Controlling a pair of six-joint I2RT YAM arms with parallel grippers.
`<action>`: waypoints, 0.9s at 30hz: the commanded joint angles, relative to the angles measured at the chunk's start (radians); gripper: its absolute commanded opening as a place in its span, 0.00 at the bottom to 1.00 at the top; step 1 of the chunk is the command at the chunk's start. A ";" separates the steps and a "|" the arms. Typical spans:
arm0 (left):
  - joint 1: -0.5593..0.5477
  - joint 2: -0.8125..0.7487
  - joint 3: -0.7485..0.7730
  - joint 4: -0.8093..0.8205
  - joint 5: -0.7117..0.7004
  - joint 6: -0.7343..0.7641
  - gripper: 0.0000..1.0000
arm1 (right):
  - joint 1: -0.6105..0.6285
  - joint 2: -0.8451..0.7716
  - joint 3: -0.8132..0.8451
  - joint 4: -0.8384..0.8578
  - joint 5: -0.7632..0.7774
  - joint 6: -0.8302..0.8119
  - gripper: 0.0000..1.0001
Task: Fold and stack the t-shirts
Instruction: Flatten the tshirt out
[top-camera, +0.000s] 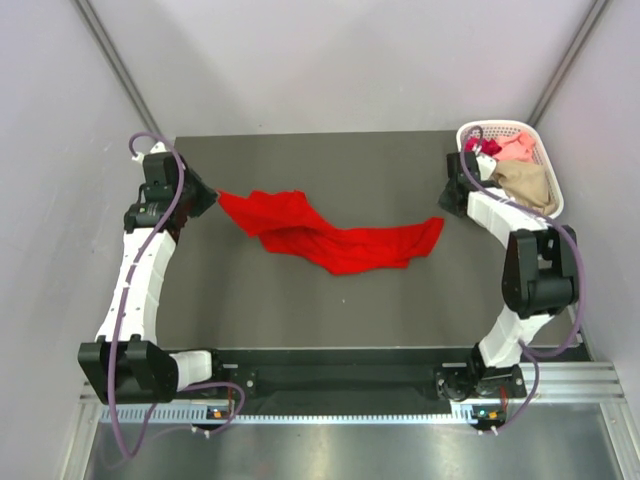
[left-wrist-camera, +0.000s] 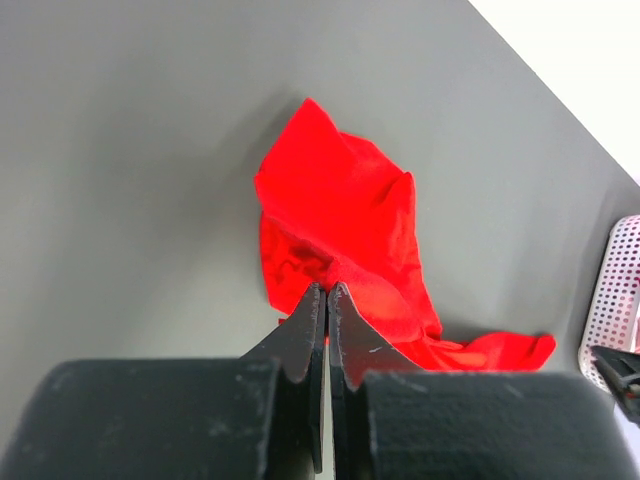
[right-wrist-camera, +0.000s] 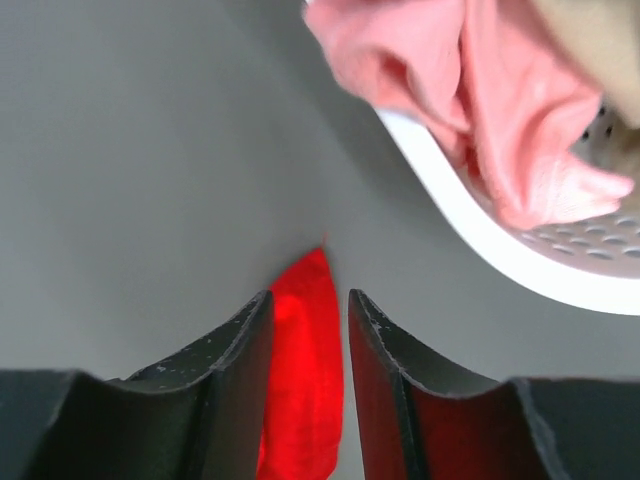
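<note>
Left jaws pinch red t-shirt (left-wrist-camera: 340, 215) | right jaws apart astride its half-hidden end

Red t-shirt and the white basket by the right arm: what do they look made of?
The red t-shirt: soft matte cloth, likely cotton knit; it lies in limp folds without shine. The basket: apparently moulded plastic, white, smooth, slightly glossy; rigid rim, wall pierced by regular small holes.
</note>
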 joint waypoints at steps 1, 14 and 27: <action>0.005 -0.016 0.000 0.020 0.001 0.002 0.00 | 0.009 0.058 0.056 -0.067 0.018 0.069 0.38; 0.005 0.004 -0.035 0.061 -0.004 -0.004 0.00 | 0.035 0.196 0.076 -0.044 0.007 0.126 0.40; 0.028 0.147 0.357 -0.108 -0.136 -0.009 0.00 | 0.035 -0.247 0.042 0.051 0.127 -0.163 0.00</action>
